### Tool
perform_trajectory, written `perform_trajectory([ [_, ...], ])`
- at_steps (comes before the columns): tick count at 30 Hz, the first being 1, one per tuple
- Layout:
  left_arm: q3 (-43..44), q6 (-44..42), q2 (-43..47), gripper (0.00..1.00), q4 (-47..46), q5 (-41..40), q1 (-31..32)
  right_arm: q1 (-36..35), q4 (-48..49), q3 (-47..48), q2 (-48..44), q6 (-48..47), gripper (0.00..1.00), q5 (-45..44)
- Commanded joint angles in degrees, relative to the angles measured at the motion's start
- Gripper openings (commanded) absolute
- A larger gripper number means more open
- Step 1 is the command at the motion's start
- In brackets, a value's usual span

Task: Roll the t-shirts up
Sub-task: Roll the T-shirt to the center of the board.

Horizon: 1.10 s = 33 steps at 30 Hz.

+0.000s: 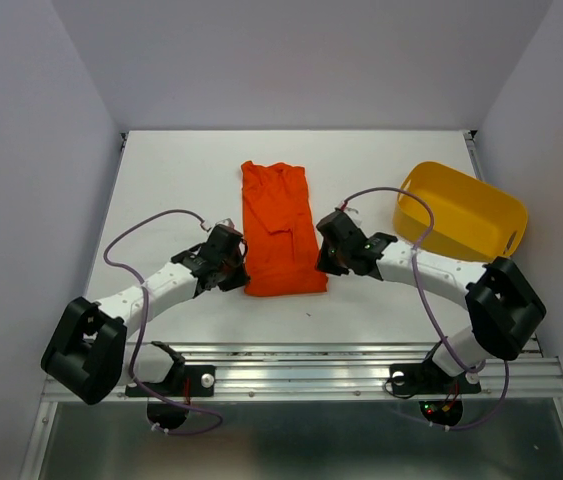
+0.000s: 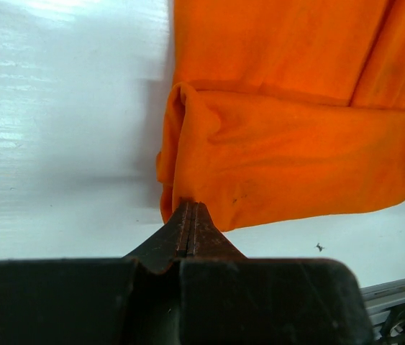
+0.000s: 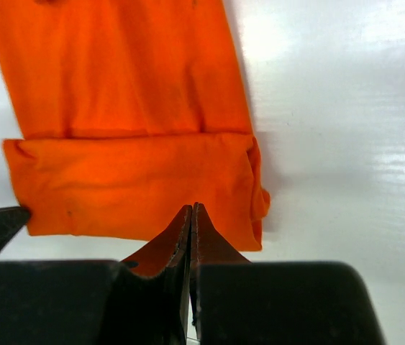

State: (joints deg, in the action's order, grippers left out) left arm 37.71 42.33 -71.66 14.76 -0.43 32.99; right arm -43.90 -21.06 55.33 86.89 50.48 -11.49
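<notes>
The orange-red t-shirt lies on the white table as a long strip running away from me, with its near end turned over into a flat fold. My left gripper is at the fold's near left corner. Its jaws are pressed together, and the cloth bunches up to the gripper. My right gripper is at the fold's near right part. Its jaws are also together, and the right gripper lies over the fold's near edge. How much cloth either gripper pinches is hidden by the fingers.
A yellow plastic tub lies tilted at the right of the table, just behind my right arm. White walls enclose the table on the left, back and right. A metal rail runs along the near edge.
</notes>
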Motion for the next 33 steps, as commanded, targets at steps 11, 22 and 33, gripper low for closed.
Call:
perform_trajectory([
  [11,-3.0,2.1,-3.8,0.00,-1.3,1.0,0.2,-2.2,1.8,-5.1,5.1,0.7,0.02,-0.6],
  [22,-1.8,4.1,5.9,0.32,6.6,-1.5,0.2,-2.2,-1.9,-7.7,-7.3,2.4,0.32,-3.5],
  [33,-6.2,11.0,6.0,0.61,1.1,-0.1,0.8,-1.1,7.9,-16.3,-10.2,8.1,0.54,3.3],
])
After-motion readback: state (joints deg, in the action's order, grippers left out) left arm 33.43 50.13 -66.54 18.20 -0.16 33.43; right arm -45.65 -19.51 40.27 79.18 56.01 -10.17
